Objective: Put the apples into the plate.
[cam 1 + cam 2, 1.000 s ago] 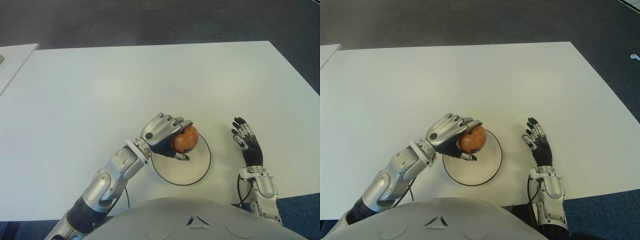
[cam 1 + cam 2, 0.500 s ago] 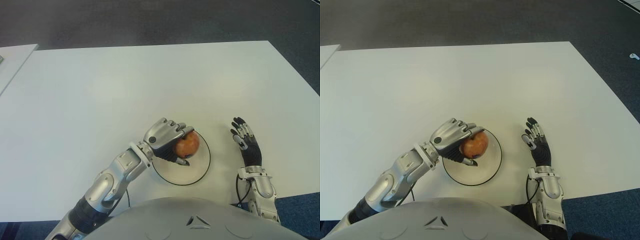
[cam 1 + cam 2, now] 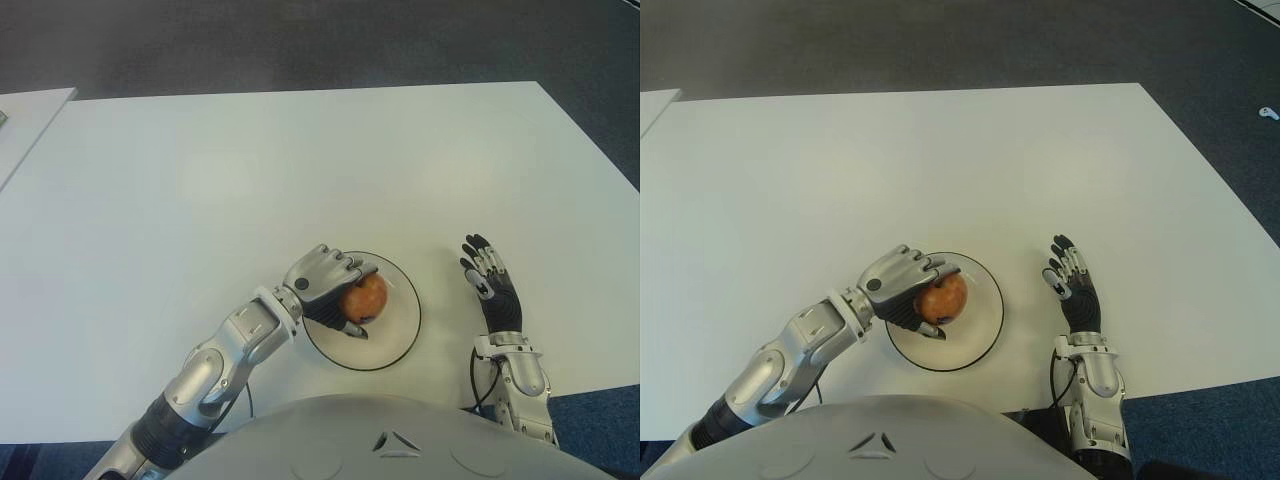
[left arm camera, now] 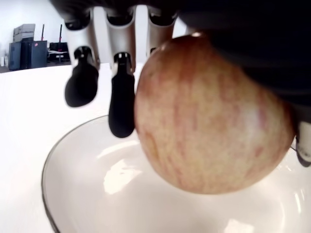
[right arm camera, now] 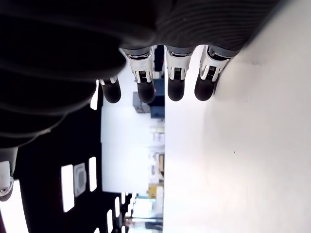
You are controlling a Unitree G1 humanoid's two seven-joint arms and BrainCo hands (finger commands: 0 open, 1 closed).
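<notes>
A red-yellow apple [image 3: 364,297] is held in my left hand [image 3: 335,288], whose fingers curl over its top. Hand and apple sit low over the white plate [image 3: 392,335] with a dark rim, near the table's front edge. In the left wrist view the apple [image 4: 209,116] hangs just above the plate's [image 4: 87,194] inner surface; whether it touches cannot be told. My right hand [image 3: 488,275] shows to the right of the plate, fingers [image 5: 175,80] straight and holding nothing.
The white table [image 3: 300,160] stretches wide behind the plate. A second white surface [image 3: 25,120] edges in at the far left. Dark carpet [image 3: 320,40] lies beyond the table's far edge.
My left hand has lowered the apple toward the plate and drawn it slightly back toward me. The right hand has stayed in place.
</notes>
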